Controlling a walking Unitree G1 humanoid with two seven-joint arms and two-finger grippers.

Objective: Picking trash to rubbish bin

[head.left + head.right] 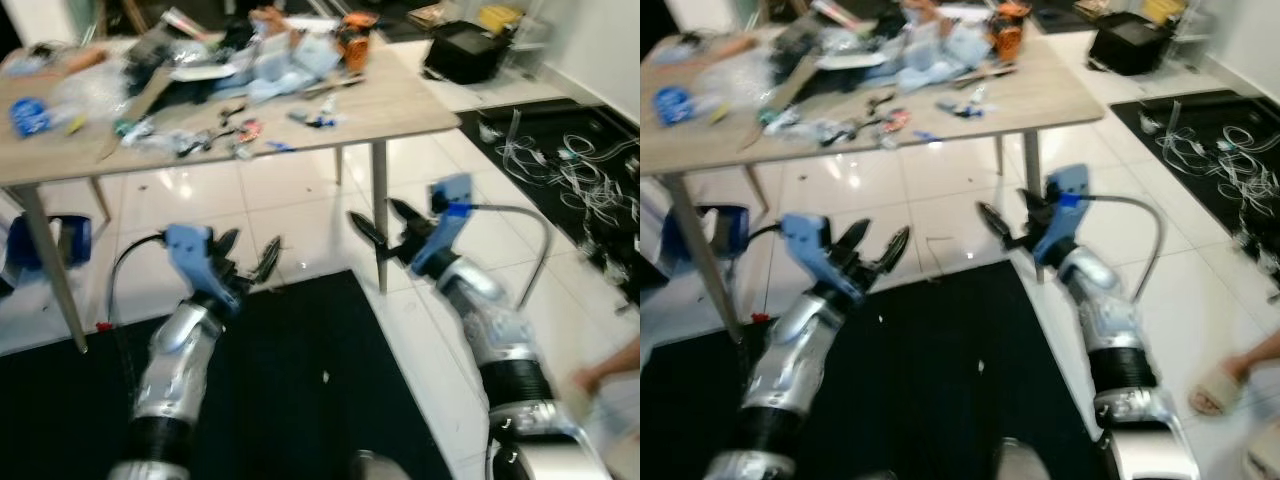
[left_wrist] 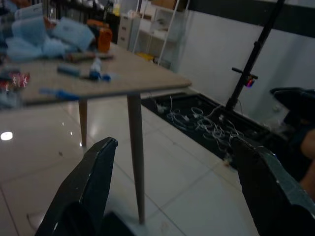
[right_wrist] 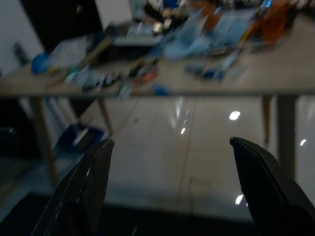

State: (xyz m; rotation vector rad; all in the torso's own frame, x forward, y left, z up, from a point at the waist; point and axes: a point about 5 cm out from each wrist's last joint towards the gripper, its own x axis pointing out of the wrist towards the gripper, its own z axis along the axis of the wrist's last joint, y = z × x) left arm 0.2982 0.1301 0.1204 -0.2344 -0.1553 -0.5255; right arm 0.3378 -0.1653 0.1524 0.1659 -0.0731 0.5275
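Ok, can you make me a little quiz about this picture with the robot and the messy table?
1. True or false: both the left gripper and the right gripper hold nothing, fingers spread.
2. The wooden table is covered in: A) clutter and scraps, B) plates of food, C) nothing.
3. Fill in: the robot stands at a ____ mat on the white tiled floor.

Key: 1 true; 2 A; 3 black.
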